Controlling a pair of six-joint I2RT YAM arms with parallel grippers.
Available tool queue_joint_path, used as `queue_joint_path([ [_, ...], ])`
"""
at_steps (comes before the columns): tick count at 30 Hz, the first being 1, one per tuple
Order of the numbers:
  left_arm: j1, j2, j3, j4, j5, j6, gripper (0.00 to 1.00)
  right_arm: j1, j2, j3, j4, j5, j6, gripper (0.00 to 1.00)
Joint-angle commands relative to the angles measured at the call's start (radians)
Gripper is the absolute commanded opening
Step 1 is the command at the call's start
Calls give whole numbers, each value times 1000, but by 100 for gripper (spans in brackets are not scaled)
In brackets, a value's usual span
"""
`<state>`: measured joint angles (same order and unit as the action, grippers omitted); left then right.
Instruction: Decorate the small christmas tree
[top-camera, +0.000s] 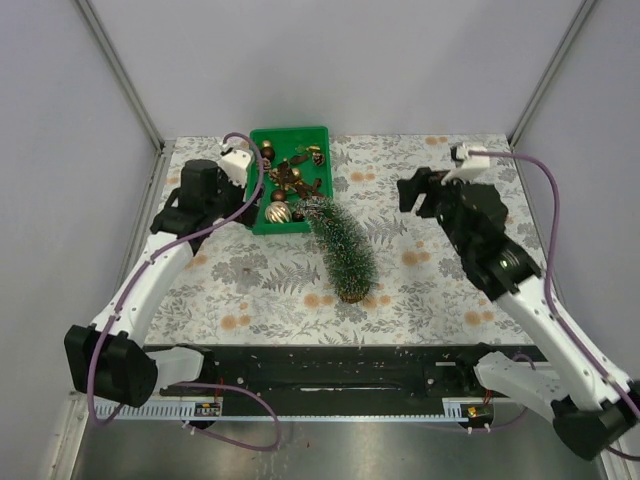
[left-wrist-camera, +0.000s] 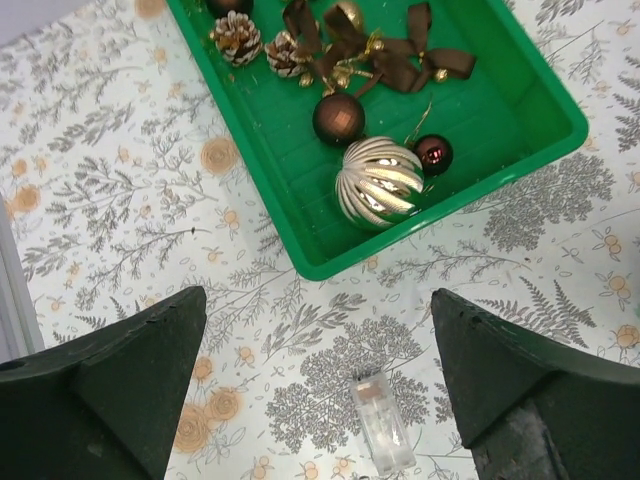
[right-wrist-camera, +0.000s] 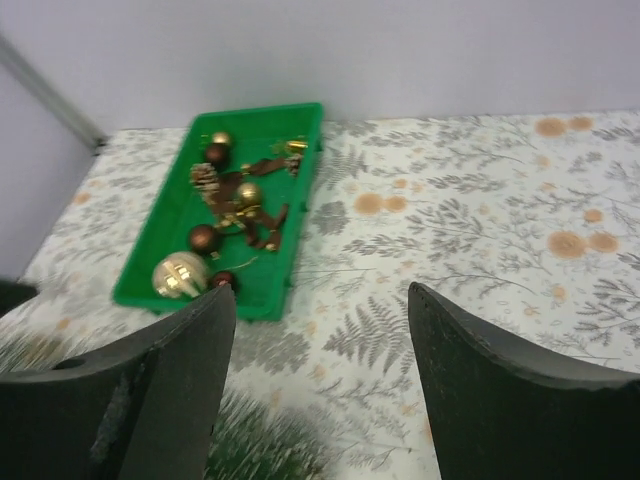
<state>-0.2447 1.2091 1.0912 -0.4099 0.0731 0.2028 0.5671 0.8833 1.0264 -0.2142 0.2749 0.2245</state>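
Green tray (left-wrist-camera: 320, 268) holds baubles (left-wrist-camera: 378, 182), pinecones (left-wrist-camera: 237, 37) and bows (left-wrist-camera: 400, 62); the small christmas tree (top-camera: 342, 250) lies tip against its corner. Left end effector (left-wrist-camera: 318, 335) and right end effector (right-wrist-camera: 320, 300) both stand wide, empty.

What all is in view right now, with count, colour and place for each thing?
tablecloth: one, white with grey leaves, spread under everything
tray: one, green, far side of the tablecloth
small christmas tree: one, dark green, lying on the tablecloth, tip at the tray
pine cones: three, brown with white tips, in the tray
bows: several, brown, in the tray
ribbed ball: one, gold and white, in the tray
matte balls: two, brown, in the tray
small shiny ball: one, dark red, beside the ribbed ball
clear plastic piece: one, see-through, on the tablecloth near the tray
left fingers: two, dark, wide apart over the tablecloth
right fingers: two, dark, apart, empty
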Motion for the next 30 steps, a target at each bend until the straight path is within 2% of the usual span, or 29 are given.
queue_joint_path([
  [1, 44, 56, 116, -133, 17, -31, 99, -191, 233, 124, 68, -119, 77, 78],
  [4, 99, 119, 192, -226, 57, -48, 99, -289, 425, 225, 133, -255, 110, 80],
  [10, 166, 190, 317, -357, 100, -26, 99, -299, 914, 547, 142, -431, 65, 79],
  [13, 197, 161, 317, -360, 142, -19, 99, -297, 1083, 664, 142, -525, 78, 79],
  [19, 208, 118, 265, -362, 145, 0, 99, -271, 1253, 791, 134, -626, 90, 79],
  [25, 208, 113, 223, -366, 122, 23, 99, -191, 1356, 923, 27, -577, 16, 78],
  [30, 209, 121, 227, -382, 120, 20, 99, -153, 1439, 986, -34, -508, 16, 70],
])
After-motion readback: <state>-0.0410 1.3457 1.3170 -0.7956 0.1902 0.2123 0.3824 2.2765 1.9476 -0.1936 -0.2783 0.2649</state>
